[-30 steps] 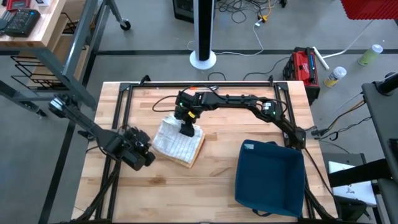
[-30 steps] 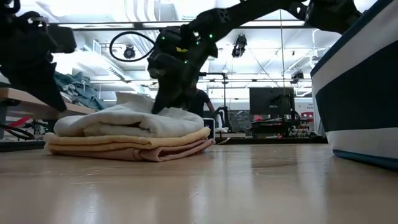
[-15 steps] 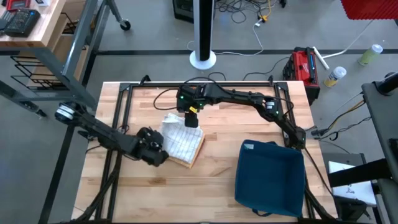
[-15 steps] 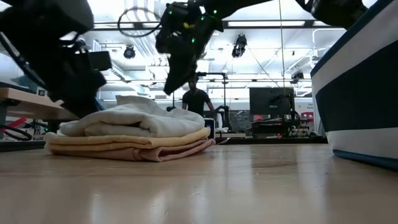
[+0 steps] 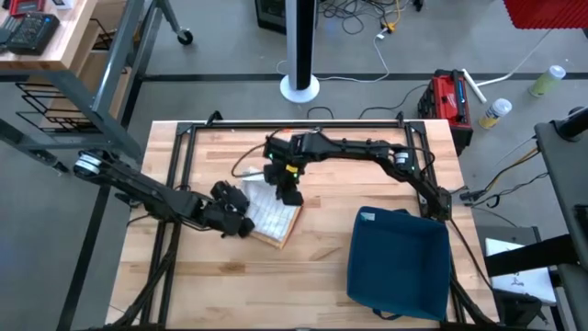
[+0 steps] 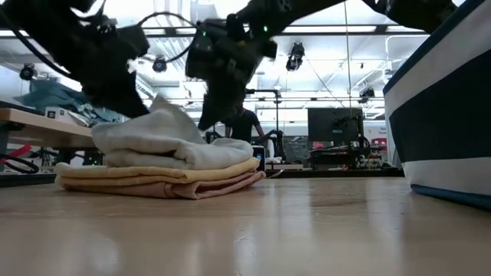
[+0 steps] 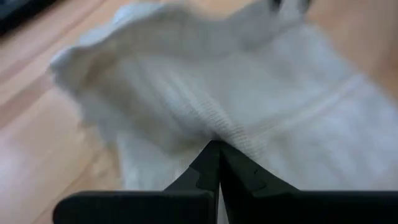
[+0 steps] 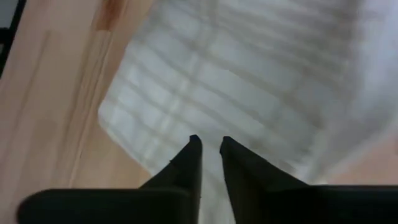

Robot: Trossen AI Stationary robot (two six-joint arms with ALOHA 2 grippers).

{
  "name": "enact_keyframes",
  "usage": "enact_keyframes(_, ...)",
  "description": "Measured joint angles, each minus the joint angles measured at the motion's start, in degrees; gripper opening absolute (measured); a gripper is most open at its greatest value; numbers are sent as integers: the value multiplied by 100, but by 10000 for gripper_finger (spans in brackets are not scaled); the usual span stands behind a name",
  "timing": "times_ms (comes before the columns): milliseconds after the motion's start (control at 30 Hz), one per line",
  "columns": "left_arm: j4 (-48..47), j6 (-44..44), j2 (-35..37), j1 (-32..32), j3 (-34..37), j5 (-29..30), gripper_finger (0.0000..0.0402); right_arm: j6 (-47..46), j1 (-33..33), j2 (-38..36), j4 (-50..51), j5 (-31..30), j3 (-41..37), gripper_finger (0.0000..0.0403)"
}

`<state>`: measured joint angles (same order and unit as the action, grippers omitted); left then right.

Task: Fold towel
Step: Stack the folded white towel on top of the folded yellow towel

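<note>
Bin (image 5: pixel 397 262) sits right of towel (image 5: pixel 269 213) (well apart).

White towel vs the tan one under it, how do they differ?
The white towel lies on top, rumpled, one edge lifted at the left gripper; the tan towel lies flat on a folded pink one. White shows a grid weave; tan looks plain. Both are folded in one stack.

No text, label, brand, number or sign can be read anywhere in these views.
</note>
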<state>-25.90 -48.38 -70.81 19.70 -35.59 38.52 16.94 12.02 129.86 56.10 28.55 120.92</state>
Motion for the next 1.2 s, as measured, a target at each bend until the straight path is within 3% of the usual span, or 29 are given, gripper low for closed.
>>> enact_keyframes(167,928,1289,54,-45,4,-248,0,-124,-152,2,-822,-24,-739,11)
enact_keyframes(333,1412,1585,-335,-255,9,-651,0,-477,-180,4,-1533,-67,-1392,7)
enact_keyframes(567,653,694,-872,-372,-63,-630,0,-787,-191,2,-2016,-54,-1966,1)
enact_keyframes(800,-967,-152,-365,-369,-300,-394,0,-799,-202,-1,-2042,-50,-1995,1)
enact_keyframes(1067,-2038,-1137,240,-463,-286,25,0,-794,-204,-4,-2022,-70,-1861,1)
enact_keyframes(1200,-2050,-1238,511,-461,-330,28,0,-785,-206,-13,-1998,-72,-1816,2)
